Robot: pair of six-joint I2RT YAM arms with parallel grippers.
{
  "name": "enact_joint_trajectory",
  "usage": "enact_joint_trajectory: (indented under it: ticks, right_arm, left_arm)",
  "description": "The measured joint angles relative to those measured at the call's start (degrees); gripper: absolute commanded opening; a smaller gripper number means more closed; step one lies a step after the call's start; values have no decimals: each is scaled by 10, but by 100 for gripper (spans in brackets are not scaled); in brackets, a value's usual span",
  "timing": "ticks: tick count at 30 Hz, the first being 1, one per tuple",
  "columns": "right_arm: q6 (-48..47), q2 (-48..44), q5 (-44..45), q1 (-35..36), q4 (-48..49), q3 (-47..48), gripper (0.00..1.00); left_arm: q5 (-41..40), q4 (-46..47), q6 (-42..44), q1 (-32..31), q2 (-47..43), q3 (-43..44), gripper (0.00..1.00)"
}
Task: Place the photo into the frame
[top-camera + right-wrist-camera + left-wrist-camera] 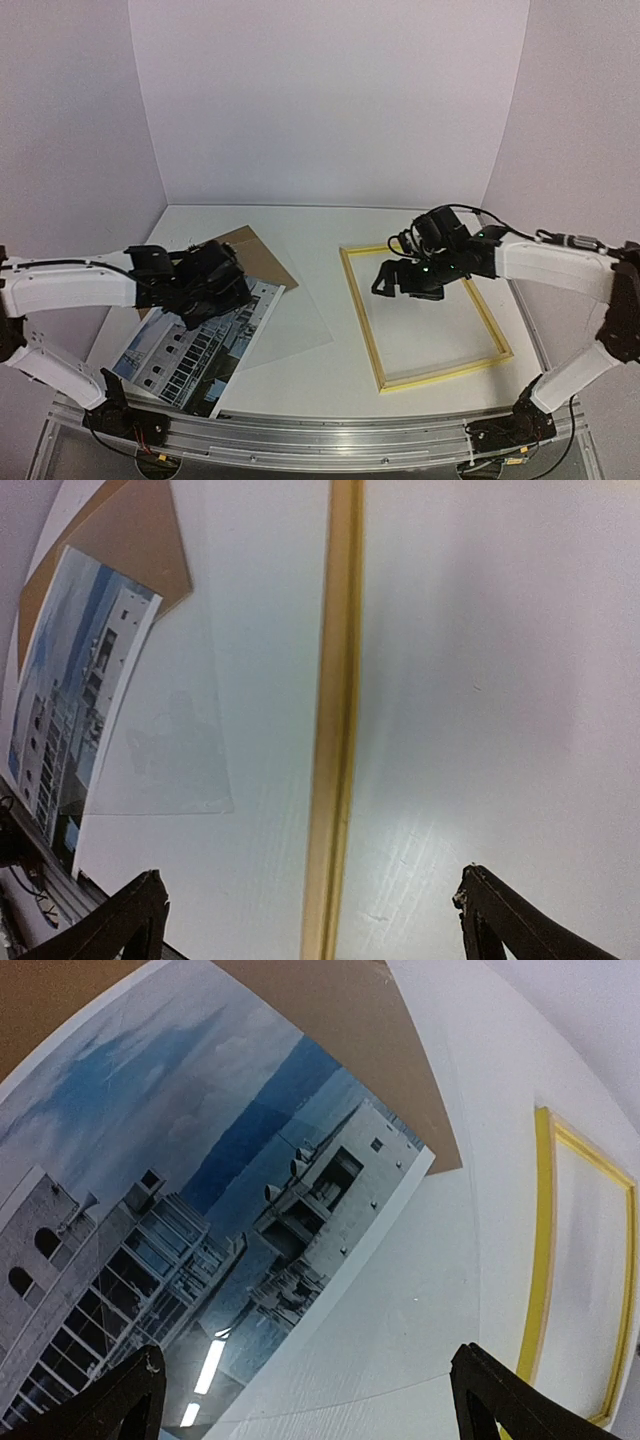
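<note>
The photo (190,350) (150,1230), a print of a white building under blue sky, lies flat at the left of the table, partly on a brown backing board (258,250). My left gripper (222,290) (305,1400) hovers open over the print's right edge, nothing between its fingers (130,1400). The frame (362,320) (335,730), with a thin yellow border, lies flat at the right with bare table inside it. My right gripper (393,285) (310,920) hangs open above the frame's left rail, which runs between its fingers (500,920) without touching them. The photo (70,700) also shows in the right wrist view.
A clear transparent sheet (295,320) (170,740) lies between photo and frame, under the print's right edge. The brown board (340,1040) (130,530) sticks out behind the photo. White walls enclose the table; a metal rail (300,435) runs along the near edge.
</note>
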Motion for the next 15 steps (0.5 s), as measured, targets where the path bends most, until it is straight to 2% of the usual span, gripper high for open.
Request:
enact_joint_trajectory:
  ticks: [5, 8, 11, 15]
  right_arm:
    - [-20, 213, -122, -1, 49, 172, 88]
    - [-23, 318, -179, -1, 64, 269, 88]
    - [-23, 400, -214, -1, 73, 346, 87]
    - [-17, 483, -231, 0, 70, 436, 84]
  left_arm:
    - [54, 82, 64, 122, -208, -157, 100]
    - [87, 106, 90, 172, -255, -179, 100]
    - [126, 138, 115, 212, -222, -174, 100]
    - [180, 169, 135, 268, -91, -155, 100]
